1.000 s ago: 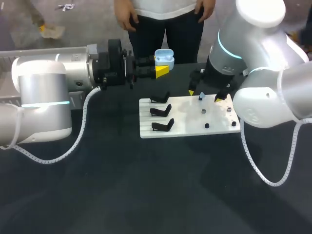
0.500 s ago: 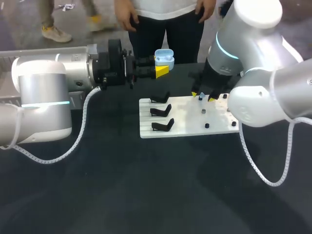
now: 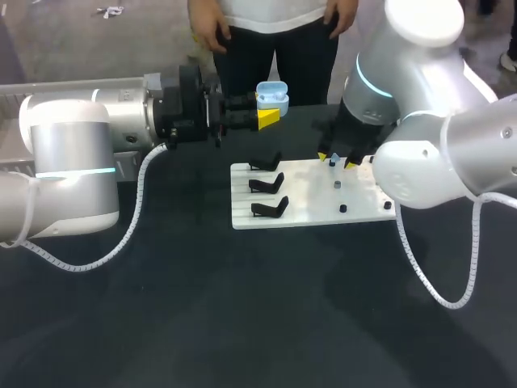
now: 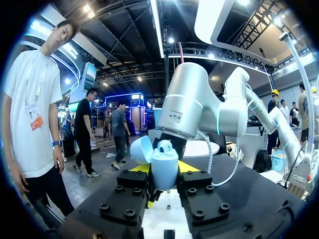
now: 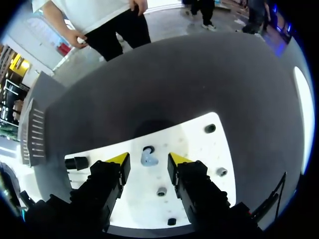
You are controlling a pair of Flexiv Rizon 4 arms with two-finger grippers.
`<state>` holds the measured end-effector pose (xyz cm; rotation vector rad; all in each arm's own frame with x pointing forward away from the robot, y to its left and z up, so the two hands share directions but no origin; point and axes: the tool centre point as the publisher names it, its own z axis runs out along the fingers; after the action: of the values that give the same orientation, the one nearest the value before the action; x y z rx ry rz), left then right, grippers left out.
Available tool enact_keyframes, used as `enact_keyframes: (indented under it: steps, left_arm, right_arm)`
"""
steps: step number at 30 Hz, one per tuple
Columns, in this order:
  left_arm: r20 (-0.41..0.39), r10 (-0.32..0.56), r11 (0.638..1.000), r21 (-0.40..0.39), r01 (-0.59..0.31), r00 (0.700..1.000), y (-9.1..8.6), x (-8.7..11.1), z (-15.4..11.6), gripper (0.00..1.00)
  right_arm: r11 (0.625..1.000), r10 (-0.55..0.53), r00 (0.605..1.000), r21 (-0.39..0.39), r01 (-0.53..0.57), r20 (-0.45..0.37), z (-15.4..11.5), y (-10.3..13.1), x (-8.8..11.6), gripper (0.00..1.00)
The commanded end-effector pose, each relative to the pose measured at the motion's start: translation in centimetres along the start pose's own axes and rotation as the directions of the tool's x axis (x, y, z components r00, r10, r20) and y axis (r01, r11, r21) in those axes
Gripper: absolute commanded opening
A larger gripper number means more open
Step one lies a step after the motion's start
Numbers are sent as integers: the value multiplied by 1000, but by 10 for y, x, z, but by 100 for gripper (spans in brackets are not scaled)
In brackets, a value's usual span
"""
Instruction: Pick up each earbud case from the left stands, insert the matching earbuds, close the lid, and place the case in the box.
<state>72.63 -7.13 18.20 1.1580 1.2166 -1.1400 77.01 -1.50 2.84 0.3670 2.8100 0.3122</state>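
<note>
right claw (image 3: 338,159) edged left | earbud (image 5: 148,159) between its open jaws, untouched

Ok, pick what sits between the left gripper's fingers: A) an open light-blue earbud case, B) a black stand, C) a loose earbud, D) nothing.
A: the left gripper clamps the light-blue earbud case from both sides, and the case's lid is hinged open.

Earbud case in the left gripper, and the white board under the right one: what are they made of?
Earbud case: likely smooth moulded plastic, pale blue, semi-gloss; soft highlights sit on its rounded shell and open lid. White board: a rigid flat sheet, perhaps plastic or painted panel, satin finish; only faint reflections show, so the material stays open.
</note>
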Motion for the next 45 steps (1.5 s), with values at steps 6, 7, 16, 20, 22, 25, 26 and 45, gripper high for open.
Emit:
enact_keyframes:
  steps: [6, 7, 16, 20, 22, 25, 26, 45]
  left_arm:
    - [0, 1, 1000, -5, -1, 1000, -1, 0, 0, 0]
    - [0, 1, 1000, -5, -1, 1000, -1, 0, 0, 0]
    - [0, 1, 1000, -5, -1, 1000, -1, 0, 0, 0]
    - [0, 1, 1000, -5, -1, 1000, -1, 0, 0, 0]
    - [0, 1, 1000, -5, -1, 1000, -1, 0, 0, 0]
    - [0, 1, 1000, -5, -1, 1000, -1, 0, 0, 0]
    - [0, 1, 1000, -5, -1, 1000, -1, 0, 0, 0]
    - [0, 1, 1000, -5, -1, 1000, -1, 0, 0, 0]
  right_arm:
    - [1000, 2, 1000, 4, -2, -16, 5, 2, -2, 44]
    - [1000, 4, 1000, 3, -4, -17, 5, 2, -1, 44]
    - [1000, 17, 1000, -8, -17, -13, 2, 1, 0, 42]
    - [1000, 20, 1000, -10, -20, -15, 2, 0, 0, 40]
    - [1000, 19, 1000, -10, -19, -15, 2, 0, 1, 38]
    - [1000, 23, 1000, -10, -23, -16, 2, 0, 1, 35]
    - [1000, 23, 1000, -9, -23, -17, 2, 0, 1, 36]
    - [1000, 22, 1000, -7, -22, -13, 3, 1, 1, 16]
